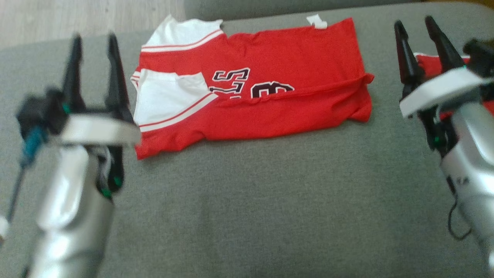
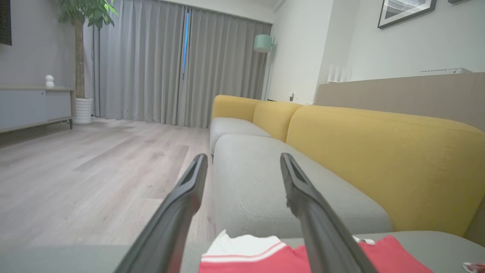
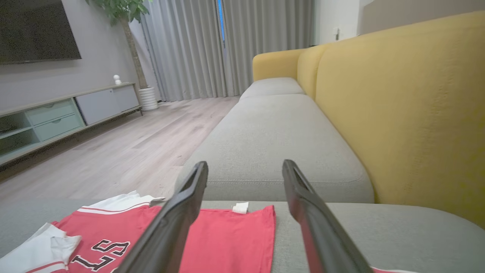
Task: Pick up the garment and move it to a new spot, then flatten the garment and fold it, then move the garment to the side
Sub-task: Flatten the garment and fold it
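Well, the shirt [image 1: 270, 58] looks light, limp, folded once; left gripper [image 1: 94, 38] and right gripper [image 1: 413, 22] stand spread, empty; I'd pinch its near edge at both ends

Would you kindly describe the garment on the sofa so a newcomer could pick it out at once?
Find the sofa's grey fabric seat cushion below its yellow backrest. On it lies a folded red jersey. White striped sleeves and dark outlined lettering set it apart from the partly hidden red cloth to its right.
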Controlling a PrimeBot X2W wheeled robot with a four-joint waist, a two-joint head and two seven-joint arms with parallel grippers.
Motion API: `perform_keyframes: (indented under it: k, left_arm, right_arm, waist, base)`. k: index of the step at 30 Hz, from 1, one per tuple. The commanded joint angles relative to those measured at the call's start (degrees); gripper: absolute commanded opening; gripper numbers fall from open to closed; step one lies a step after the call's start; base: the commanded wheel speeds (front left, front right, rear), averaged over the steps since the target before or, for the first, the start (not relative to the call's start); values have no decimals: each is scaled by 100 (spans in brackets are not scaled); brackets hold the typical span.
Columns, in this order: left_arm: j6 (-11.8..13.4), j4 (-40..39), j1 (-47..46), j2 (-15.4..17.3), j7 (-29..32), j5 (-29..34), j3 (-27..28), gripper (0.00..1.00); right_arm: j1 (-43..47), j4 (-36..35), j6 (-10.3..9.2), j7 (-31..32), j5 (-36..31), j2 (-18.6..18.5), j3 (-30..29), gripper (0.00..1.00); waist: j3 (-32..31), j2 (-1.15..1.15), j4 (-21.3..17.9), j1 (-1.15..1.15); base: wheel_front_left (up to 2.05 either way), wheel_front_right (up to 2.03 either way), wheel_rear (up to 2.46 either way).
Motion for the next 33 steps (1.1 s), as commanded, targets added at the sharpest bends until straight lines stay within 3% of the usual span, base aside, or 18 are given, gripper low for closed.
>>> perform_keyframes:
  k: [1,7,13,19,25,33]
  left_arm:
    - [36,-249,26,66,-27,59,279,100]
    - [-36,-511,1190,-458,-27,398,644,100]
    - [-83,-333,1841,-778,-28,638,990,100]
    - [-185,75,1753,-861,-28,890,1131,100]
    - [-203,1028,1265,-851,14,971,1099,100]
    - [122,2271,580,-732,394,922,1227,100]
  right_arm:
    - [240,-269,20,-58,-171,95,-111,100]
    - [1781,-1256,20,-60,-1288,657,-1225,100]
    - [2691,-1749,20,-60,-1887,1178,-1689,100]
    - [2790,-1905,20,-61,-2097,1349,-1744,100]
    - [2655,-2000,20,-61,-2146,1403,-1699,100]
    - [2490,-2094,20,-61,-2152,1460,-1597,100]
  waist:
    - [-151,0,-9,1]
    - [-456,0,14,1]
    - [-504,0,-25,1]
    - [-375,0,-122,1]
    - [-125,0,-257,1]
    - [195,0,-445,1]
  base:
    - [0,0,0]
    - [0,0,0]
    - [0,0,0]
    - [0,0,0]
    - [0,0,0]
    - [0,0,0]
